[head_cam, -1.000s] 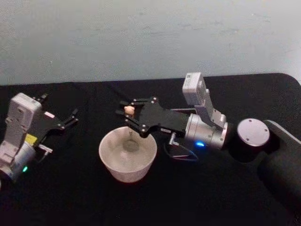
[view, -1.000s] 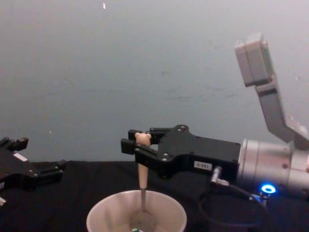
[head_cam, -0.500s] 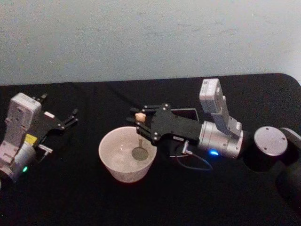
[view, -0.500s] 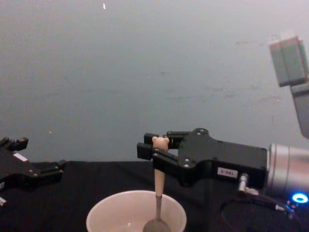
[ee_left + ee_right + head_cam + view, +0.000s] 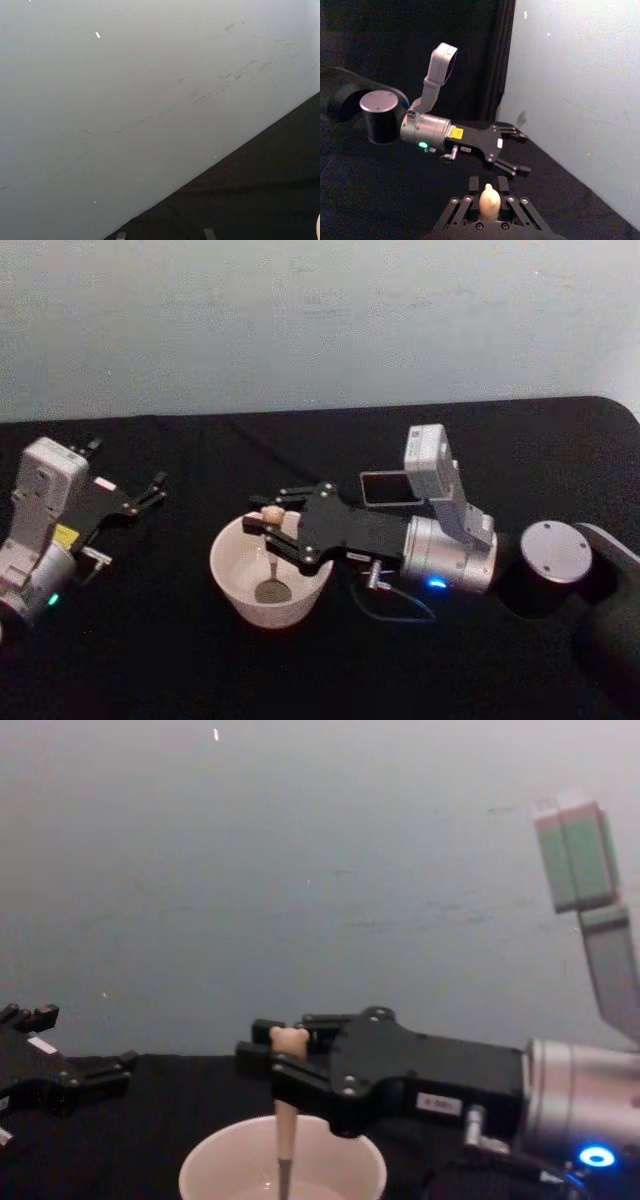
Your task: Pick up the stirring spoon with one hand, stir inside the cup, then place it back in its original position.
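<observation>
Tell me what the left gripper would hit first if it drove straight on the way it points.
Nothing nearby, it seems: the left gripper points across bare black table toward the pale wall, probably passing behind the cup, though depth is unclear.

Chest view: the bottom edge cuts off the wide cream-white round cup (image 5: 205, 1175), leaving its upper rim. It also cuts the slim stirring spoon (image 5: 286, 1130) with beige bear-head handle partway down, hiding its metal bowl. The black left gripper (image 5: 88, 1040) runs off the left edge.

Head view: black fingers (image 5: 284, 543) of the right gripper (image 5: 262, 517) cover part of the spoon's handle. The right arm's pale grey wrist camera (image 5: 428, 455) hides one side of the tall dark grey square holder (image 5: 385, 488).

Right wrist view: everything of the spoon below its bear head is hidden under the gripper.

Left wrist view: a pale sliver (image 5: 318, 226) at the edge is too small to identify.
</observation>
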Controlling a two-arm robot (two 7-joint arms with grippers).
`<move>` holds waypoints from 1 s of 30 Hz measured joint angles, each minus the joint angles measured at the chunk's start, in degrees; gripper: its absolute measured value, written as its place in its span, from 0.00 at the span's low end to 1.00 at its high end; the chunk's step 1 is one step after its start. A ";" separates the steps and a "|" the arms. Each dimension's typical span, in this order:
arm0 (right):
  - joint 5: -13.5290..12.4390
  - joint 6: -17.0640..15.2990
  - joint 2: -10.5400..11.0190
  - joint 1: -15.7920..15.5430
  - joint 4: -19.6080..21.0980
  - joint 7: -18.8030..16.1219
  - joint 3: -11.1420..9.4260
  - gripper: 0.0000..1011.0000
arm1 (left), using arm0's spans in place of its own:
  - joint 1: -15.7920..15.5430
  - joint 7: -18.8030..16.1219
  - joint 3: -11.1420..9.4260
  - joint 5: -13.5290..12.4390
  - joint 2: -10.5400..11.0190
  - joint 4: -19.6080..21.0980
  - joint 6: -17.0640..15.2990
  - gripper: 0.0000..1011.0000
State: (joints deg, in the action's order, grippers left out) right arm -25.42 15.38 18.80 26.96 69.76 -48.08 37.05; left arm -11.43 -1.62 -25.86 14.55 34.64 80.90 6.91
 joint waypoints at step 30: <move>2.24 1.05 -1.08 1.85 -3.87 3.89 -2.13 0.21 | 0.00 0.00 0.00 0.00 0.00 0.00 0.00 0.99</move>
State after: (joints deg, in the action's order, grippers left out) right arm -23.19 16.43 17.72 28.81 65.88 -44.19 34.92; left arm -11.43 -1.62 -25.86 14.55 34.65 80.90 6.91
